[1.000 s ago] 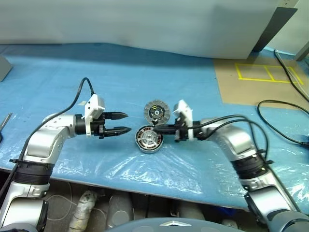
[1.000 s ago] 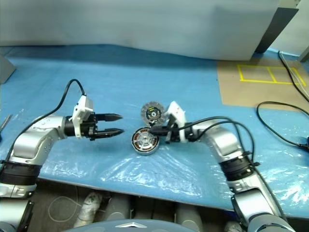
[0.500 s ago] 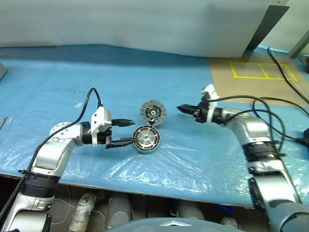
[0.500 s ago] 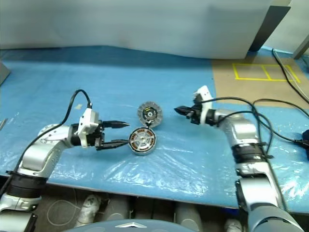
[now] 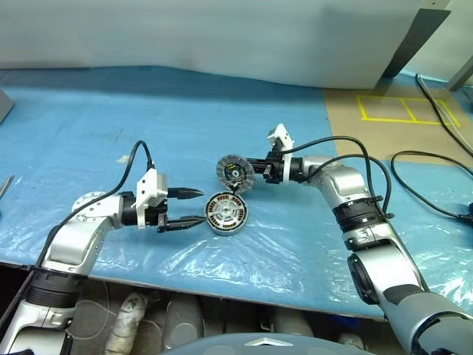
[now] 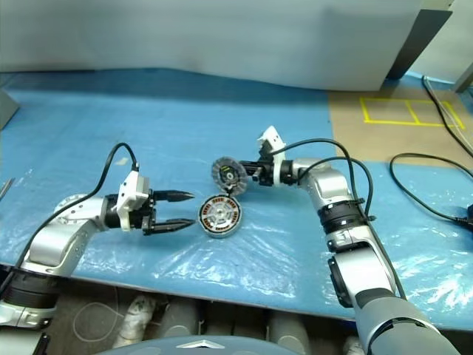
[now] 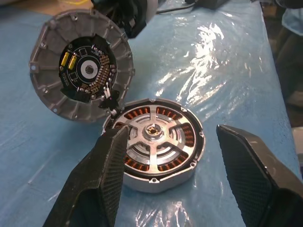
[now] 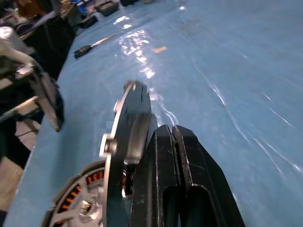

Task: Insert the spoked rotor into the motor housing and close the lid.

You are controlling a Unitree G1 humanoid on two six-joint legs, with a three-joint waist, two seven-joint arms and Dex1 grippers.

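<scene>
Copper windings ring the motor housing (image 7: 156,144), which lies near the table's (image 5: 89,111) front edge with the spoked rotor (image 7: 152,135) seated inside. The lid (image 5: 235,171) stands tilted behind it — the right gripper (image 5: 257,171), fingers pressed together, at its back. The left gripper (image 5: 198,206) hangs spread beside the housing — holding nothing.
</scene>
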